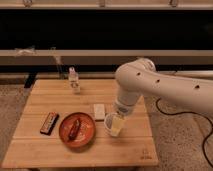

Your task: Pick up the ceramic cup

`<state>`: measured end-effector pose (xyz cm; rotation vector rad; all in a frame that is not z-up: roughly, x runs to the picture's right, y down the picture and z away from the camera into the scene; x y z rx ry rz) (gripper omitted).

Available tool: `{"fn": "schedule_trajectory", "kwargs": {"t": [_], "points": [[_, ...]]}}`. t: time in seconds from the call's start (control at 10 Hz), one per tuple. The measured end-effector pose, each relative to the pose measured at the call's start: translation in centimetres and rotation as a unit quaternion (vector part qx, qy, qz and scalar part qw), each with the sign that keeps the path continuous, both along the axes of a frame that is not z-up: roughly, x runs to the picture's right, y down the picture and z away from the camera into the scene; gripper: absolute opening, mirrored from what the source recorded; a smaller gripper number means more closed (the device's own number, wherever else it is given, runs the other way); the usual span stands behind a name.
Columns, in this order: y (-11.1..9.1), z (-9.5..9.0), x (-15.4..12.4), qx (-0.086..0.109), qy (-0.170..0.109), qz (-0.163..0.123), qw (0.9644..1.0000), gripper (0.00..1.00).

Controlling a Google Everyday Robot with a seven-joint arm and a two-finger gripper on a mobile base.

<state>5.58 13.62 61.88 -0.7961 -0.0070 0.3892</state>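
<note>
Table [135, 150]: wooden, fills the lower half of the frame; everything else stands on it.
Arm [165, 87]: white, comes in from the right edge and bends down over the table's centre-right.
Plate [87, 136]: red-orange, lower centre-left, just left of the cup.
Cup [114, 128]: cream-white, upright, long axis vertical, mouth up, at lower centre of the frame.
Gripper [119, 116]: points down at the cup's rim and hides its top edge.
Cup from gripper: straight below, so the coming move looks like a close and lift, not a sideways reach.
Gripper state: how wide it stands, and whether it already has the cup, cannot be told.
Block [99, 111]: flat, white, just up-left of the cup.
Bar [48, 122]: dark, left of the plate.
Bottle [74, 80]: small, clear, upper centre-left, well apart from the cup.
</note>
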Motion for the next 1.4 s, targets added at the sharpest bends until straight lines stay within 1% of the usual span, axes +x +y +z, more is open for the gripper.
{"fn": "schedule_trajectory", "kwargs": {"t": [0.1,0.3,0.4,0.6,0.8,0.9,1.2,1.3,1.4], "points": [[0.1,0.2,0.0,0.000,0.004,0.000,1.0000,0.80],[0.9,1.6,0.2,-0.001,0.010,0.006,0.9999,0.80],[2.0,3.4,0.4,-0.002,0.015,0.013,0.9998,0.80],[3.4,5.8,0.6,-0.004,0.021,0.022,0.9995,0.80],[4.3,7.3,0.4,-0.009,0.022,0.028,0.9993,0.80],[4.6,7.4,0.2,-0.010,0.021,0.028,0.9993,0.80],[5.4,7.1,-1.0,-0.016,0.011,0.023,0.9996,0.80],[5.8,7.1,-1.3,-0.020,0.008,0.022,0.9995,0.80],[6.7,7.4,-1.8,-0.029,0.003,0.019,0.9994,0.80]]}}
